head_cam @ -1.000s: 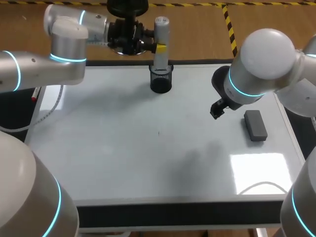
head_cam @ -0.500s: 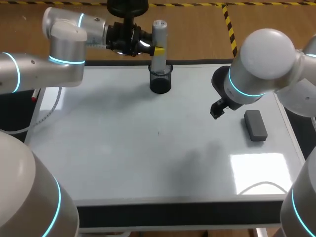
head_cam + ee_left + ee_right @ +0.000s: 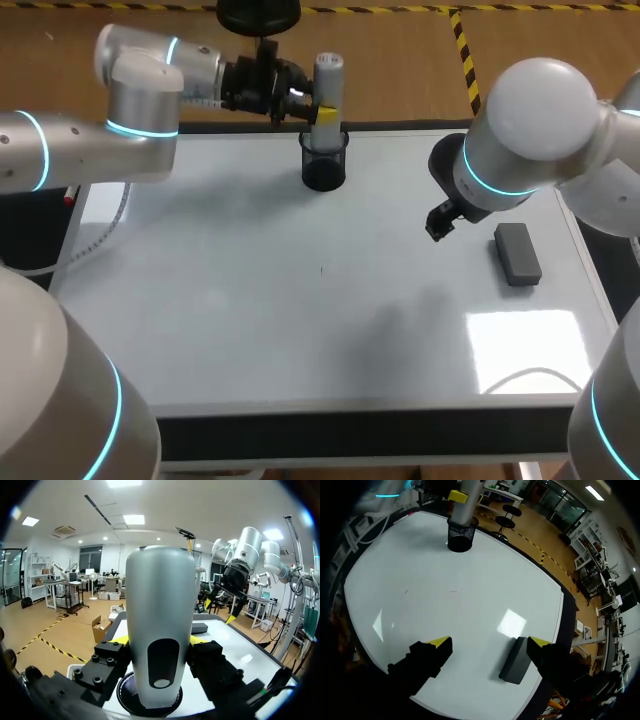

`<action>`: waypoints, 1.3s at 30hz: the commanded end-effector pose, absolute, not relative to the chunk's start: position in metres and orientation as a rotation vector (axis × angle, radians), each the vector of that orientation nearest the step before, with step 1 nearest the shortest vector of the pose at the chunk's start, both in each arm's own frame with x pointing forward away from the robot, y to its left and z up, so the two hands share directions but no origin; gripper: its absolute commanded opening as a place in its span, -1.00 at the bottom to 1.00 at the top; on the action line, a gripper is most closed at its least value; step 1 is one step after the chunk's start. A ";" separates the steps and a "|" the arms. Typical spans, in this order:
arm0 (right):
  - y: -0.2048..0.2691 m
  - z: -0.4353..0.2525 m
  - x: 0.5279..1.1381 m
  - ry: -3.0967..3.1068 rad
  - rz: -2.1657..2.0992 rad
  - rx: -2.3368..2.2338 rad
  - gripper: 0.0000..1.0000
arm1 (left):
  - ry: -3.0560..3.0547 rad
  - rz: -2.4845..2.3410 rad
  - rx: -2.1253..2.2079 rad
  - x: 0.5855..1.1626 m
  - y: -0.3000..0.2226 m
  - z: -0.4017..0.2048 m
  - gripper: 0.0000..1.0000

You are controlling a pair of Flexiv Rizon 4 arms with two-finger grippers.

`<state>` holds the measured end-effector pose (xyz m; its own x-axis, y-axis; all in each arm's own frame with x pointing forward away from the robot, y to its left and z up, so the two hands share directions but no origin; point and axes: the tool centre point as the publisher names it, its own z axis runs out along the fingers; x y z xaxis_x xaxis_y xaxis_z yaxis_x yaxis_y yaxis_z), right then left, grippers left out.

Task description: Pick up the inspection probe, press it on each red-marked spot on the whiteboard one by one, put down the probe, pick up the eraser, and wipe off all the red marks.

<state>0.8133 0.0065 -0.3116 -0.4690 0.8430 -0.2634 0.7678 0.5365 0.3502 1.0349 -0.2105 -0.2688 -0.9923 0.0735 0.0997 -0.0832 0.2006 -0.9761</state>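
- While the white whiteboard (image 3: 250, 330) shows only faint specks, pressing targets could be missed.
- Left gripper (image 3: 159, 639) clamps the grey cylindrical probe (image 3: 328, 75): upright, long axis vertical, base inside the black mesh cup (image 3: 325, 162) at the far edge; a tilted lift could tip the cup.
- Right gripper (image 3: 490, 641), fingers spread and empty, hangs near the dark block eraser (image 3: 517, 253).

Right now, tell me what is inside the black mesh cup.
The grey inspection probe stands upright in the mesh cup, gripped by the left claw. Its lower end and the cup's floor are hidden behind the dark mesh.
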 end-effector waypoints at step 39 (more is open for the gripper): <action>0.006 -0.311 0.813 2.375 0.256 1.316 1.00 | -2.341 1.873 0.102 1.049 -0.214 -0.327 -1.00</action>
<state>0.8133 0.0065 -0.3115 -0.4690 0.8430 -0.2634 0.7678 0.5365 0.3501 1.0457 -0.2120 -0.3230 -0.9877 0.0315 0.1533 -0.1426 0.2223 -0.9645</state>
